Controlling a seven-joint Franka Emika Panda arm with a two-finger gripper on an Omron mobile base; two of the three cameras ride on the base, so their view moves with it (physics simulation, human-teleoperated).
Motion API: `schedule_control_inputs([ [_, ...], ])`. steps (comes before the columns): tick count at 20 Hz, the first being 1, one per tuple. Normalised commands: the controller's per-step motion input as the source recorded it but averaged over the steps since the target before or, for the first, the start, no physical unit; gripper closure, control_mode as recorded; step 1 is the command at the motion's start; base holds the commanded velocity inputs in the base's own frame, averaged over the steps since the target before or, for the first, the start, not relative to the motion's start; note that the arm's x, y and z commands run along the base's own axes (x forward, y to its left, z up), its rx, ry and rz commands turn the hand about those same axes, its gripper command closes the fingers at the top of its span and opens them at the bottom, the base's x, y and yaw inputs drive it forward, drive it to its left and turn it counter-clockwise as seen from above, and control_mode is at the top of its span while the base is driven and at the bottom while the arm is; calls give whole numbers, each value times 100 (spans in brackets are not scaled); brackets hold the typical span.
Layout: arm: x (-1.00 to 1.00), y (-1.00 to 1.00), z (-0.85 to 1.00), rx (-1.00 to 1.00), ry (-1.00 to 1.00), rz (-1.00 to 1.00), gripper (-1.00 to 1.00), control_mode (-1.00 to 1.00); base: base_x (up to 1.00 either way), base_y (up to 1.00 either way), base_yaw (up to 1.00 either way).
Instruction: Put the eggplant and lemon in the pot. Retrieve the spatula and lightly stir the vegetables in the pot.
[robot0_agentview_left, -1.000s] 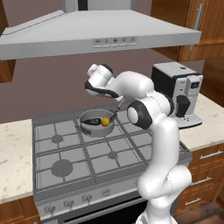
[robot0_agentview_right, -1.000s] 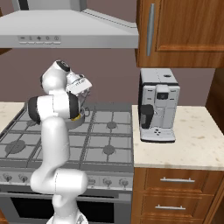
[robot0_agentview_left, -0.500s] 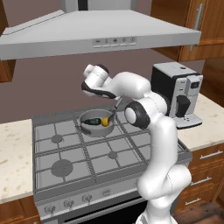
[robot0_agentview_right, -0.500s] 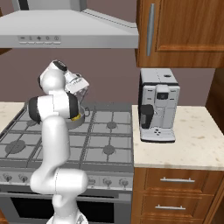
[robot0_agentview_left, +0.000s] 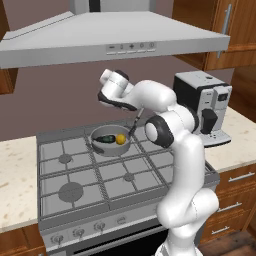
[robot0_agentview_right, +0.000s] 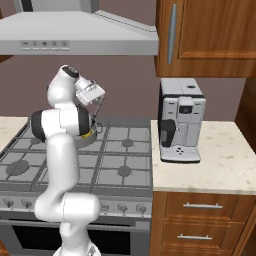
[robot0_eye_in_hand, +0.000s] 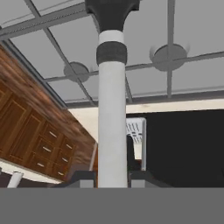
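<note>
Gripping the spatula (robot0_eye_in_hand: 112, 109), the claw (robot0_agentview_left: 136, 107) hangs above the pot's (robot0_agentview_left: 111, 148) right rim.

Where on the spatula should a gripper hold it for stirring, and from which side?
Take the spatula by the top end of its thin handle, from above, where the gripper grips it now. It slants up out of the pot, blade end down near the lemon, so only the handle stands free.

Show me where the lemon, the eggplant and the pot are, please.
lemon (robot0_agentview_left: 120, 139): left base view, middle of fruit.
eggplant (robot0_agentview_left: 105, 138): left base view, dark body.
pot (robot0_agentview_left: 109, 149): left base view, front wall.
</note>
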Motion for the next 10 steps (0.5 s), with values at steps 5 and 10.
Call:
schedule_control_inputs([
  [5,28,48,-19,-11,0,0,100,-100,0,0,0],
  [10,26,34,-44,-11,2,0,100,-100,0,0,0],
])
